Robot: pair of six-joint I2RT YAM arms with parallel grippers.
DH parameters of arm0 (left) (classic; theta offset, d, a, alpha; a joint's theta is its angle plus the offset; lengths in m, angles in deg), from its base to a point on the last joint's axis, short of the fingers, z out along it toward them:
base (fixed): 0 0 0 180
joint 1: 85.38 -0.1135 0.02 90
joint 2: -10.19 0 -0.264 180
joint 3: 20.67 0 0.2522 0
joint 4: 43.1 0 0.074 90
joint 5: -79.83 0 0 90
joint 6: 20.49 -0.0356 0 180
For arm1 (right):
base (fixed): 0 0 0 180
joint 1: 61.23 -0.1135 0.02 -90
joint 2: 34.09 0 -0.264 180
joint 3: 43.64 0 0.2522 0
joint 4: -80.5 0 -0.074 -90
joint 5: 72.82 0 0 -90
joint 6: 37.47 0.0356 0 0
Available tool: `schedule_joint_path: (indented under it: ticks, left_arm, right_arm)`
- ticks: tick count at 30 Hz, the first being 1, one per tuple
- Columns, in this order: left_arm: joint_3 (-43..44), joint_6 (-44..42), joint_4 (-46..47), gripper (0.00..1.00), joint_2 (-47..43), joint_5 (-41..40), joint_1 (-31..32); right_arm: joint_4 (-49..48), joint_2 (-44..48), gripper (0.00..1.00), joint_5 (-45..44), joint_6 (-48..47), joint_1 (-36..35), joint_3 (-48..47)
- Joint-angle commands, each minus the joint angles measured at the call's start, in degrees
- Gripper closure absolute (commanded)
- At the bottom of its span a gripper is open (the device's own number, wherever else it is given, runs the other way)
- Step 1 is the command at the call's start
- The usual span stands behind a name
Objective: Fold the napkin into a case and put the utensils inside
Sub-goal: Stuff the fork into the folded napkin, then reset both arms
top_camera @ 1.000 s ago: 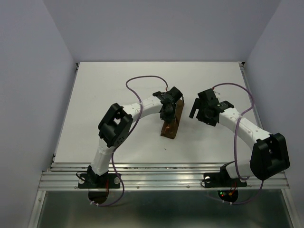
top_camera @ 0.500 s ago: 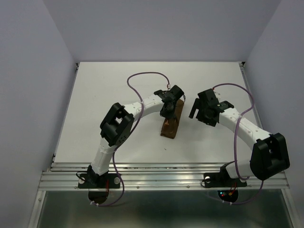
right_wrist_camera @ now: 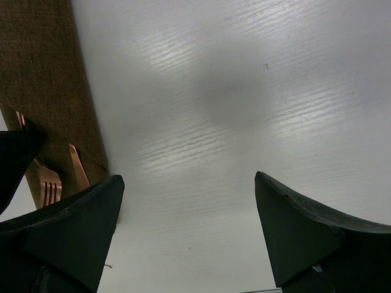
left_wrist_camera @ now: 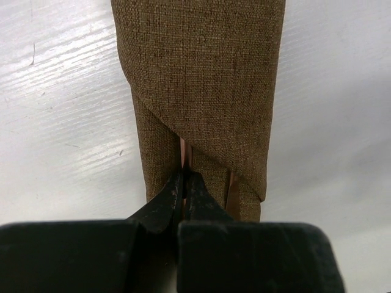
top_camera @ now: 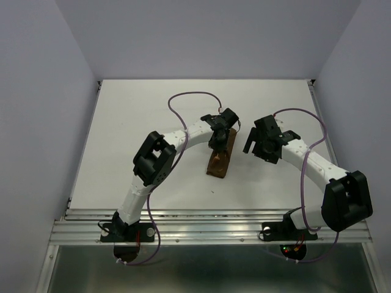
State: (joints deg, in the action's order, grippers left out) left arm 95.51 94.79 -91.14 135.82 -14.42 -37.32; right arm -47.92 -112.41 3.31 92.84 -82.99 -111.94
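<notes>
The left tool (left_wrist_camera: 185,183), fingers pressed together, sits at the mouth of the case (left_wrist_camera: 201,73), tips against the handle of one utensil (left_wrist_camera: 183,152); whether it nips it I cannot tell. The napkin (top_camera: 220,162) is already folded into this narrow pouch on the bench (top_camera: 134,122), and both utensils (right_wrist_camera: 47,186) lie inside, ends poking out, so likely only a final push remains. The right tool (right_wrist_camera: 187,178) hangs spread wide just right of it.

Three cams, all catching the same brown case (top_camera: 219,161)

Top cam sits high behind the arm bases, looking down over the whole table (top_camera: 134,134). Left wrist cam is right up close, staring along the case's length. Right wrist cam hangs low over bare table, with the case's edge at left.
</notes>
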Motion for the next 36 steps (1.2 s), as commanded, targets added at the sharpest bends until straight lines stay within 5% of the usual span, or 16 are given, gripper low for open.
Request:
schedule_joint_path:
  ticks: [1,9,18,28,36]
  left_arm:
    - [4.02,-1.19,-0.52,1.0,0.41,0.47,-0.5]
    - [4.11,-1.2,-0.7,1.0,0.5,0.12,-0.59]
    - [3.06,-1.37,-0.96,0.66,0.15,1.17,-0.59]
    - [-0.27,-0.58,-0.96,0.61,-5.64,2.32,-0.59]
    - [-11.24,-0.67,-0.08,0.39,-19.87,3.81,-0.59]
  right_arm:
    - [0.06,0.89,0.07,-0.28,0.29,0.31,0.05]
    - [-0.03,0.63,0.07,-0.28,0.2,0.31,-0.04]
    - [-0.29,0.54,0.07,-0.2,0.29,0.31,0.14]
    - [-0.56,0.63,0.07,-0.11,0.73,0.31,0.32]
    - [-0.73,1.68,0.0,-4.76,2.92,0.31,-0.82]
